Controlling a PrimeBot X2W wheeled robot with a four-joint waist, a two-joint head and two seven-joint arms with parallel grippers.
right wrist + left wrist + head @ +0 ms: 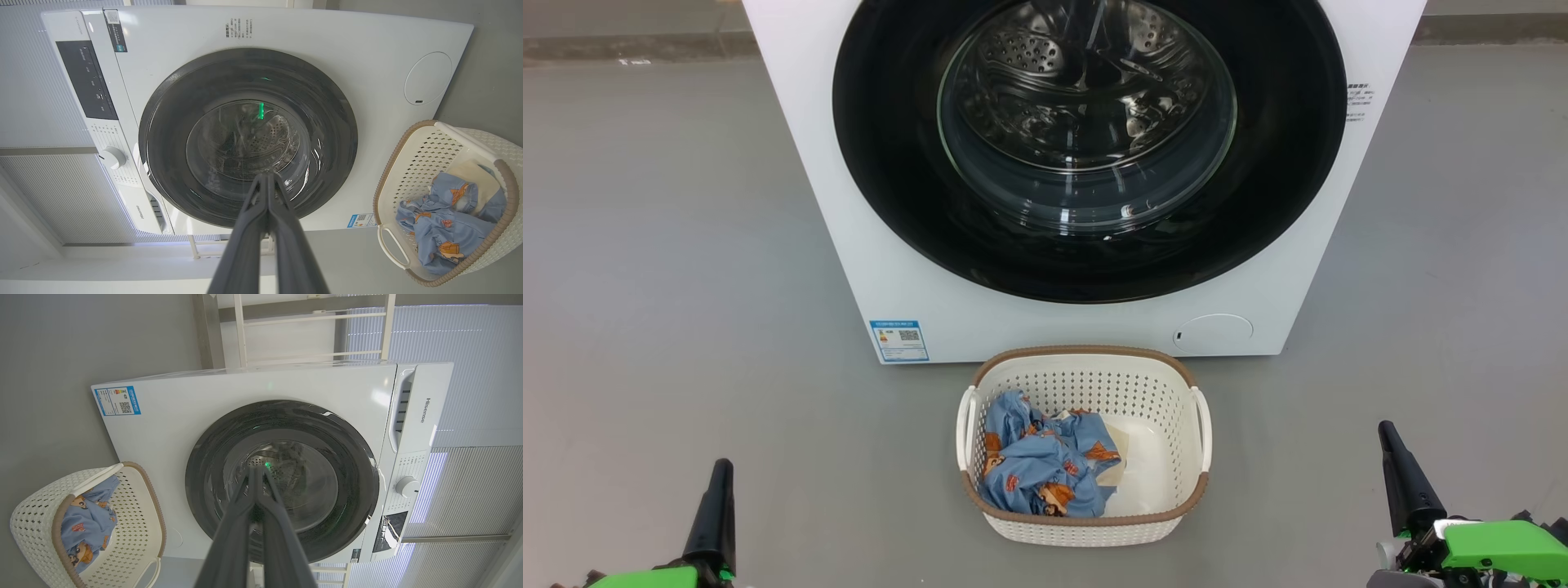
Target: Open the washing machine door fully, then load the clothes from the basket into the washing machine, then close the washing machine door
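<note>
The white washing machine (882, 269) stands straight ahead, its round black-rimmed door (1086, 245) shut flat against the front. On the floor in front of it sits the cream basket (1086, 523) with the light blue printed clothes (1037, 465) bundled in its left half. My left gripper (717, 482) is at the lower left and my right gripper (1392, 445) at the lower right, both shut with nothing in them and well clear of the basket. In the wrist views the left gripper (256, 470) and the right gripper (267, 177) point at the door (351, 473) (327, 122), fingertips together.
Grey floor (670, 286) spreads on both sides of the machine. A blue energy label (898, 340) and a round cap (1213, 333) sit low on its front. The control panel with a knob (112, 157) is at the machine's top. A white rack (310, 330) stands beside it.
</note>
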